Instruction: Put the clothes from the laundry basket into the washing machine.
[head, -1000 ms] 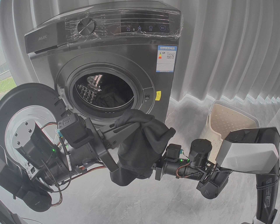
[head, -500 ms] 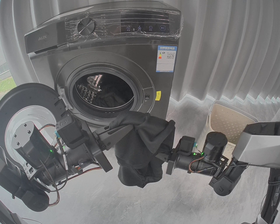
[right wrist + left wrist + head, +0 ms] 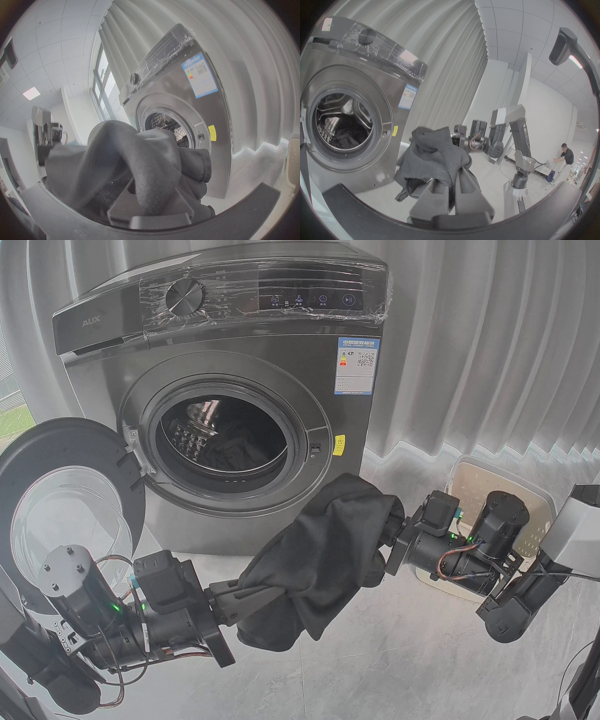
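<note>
In the head view the washing machine point(image 3: 250, 365) takes up the upper centre of the frame. Its door point(image 3: 69, 490) is swung open at the left edge, and dark clothes point(image 3: 231, 455) already lie in the drum point(image 3: 187, 437). In the lower centre a dark garment point(image 3: 325, 540) is slung between the left gripper point(image 3: 265, 601) at lower left and the right gripper point(image 3: 382, 539) at centre right. It hangs off the floor point(image 3: 406, 665) and outside the drum. The laundry basket point(image 3: 481, 487) stands at the right edge, behind the right arm.

In the left wrist view the left gripper point(image 3: 451, 190) has its jaws pressed together on a fold of the garment point(image 3: 434, 153), with the drum point(image 3: 343, 125) beyond.

In the right wrist view the right gripper point(image 3: 156, 203) pinches the garment point(image 3: 134, 156), which drapes over the jaws and hides their tips.

This looks like the handover step. The next move probably calls for opening the left gripper and letting go of the cloth, leaving the right gripper to hold it alone.
</note>
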Controlling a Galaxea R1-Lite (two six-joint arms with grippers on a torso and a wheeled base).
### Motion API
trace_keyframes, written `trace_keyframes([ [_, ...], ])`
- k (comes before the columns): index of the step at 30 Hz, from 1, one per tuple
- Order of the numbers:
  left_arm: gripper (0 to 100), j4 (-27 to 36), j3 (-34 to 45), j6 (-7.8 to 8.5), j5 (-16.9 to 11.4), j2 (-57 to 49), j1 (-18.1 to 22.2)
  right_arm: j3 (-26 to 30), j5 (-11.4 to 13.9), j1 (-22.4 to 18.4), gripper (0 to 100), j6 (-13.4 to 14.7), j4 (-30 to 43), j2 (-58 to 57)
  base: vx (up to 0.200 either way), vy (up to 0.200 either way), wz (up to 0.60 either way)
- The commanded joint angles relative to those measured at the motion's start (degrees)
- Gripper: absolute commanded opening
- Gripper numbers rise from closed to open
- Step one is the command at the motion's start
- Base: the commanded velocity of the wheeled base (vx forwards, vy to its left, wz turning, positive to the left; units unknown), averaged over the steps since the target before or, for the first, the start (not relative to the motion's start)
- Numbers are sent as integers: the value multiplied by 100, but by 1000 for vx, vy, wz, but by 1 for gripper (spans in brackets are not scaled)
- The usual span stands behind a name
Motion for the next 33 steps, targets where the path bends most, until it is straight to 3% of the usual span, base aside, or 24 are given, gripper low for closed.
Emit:
trace_keyframes([
  [1,0,-6,159,52,2,249,-48,-44,-27,11,0,72,-17,-330,0,0,0],
  [6,0,-15,115,175,37,679,-39,-35,-27,55,0,89,-17,-593,0,0,0],
  [17,0,-15,-25,157,46,723,40,0,-27,90,0,80,-17,-620,0,0,0],
  [18,100,-15,-25,157,46,723,40,0,-27,90,0,80,-17,-620,0,0,0],
  [33,100,-15,45,25,-7,231,31,123,-27,81,0,89,-8,-699,0,0,0],
])
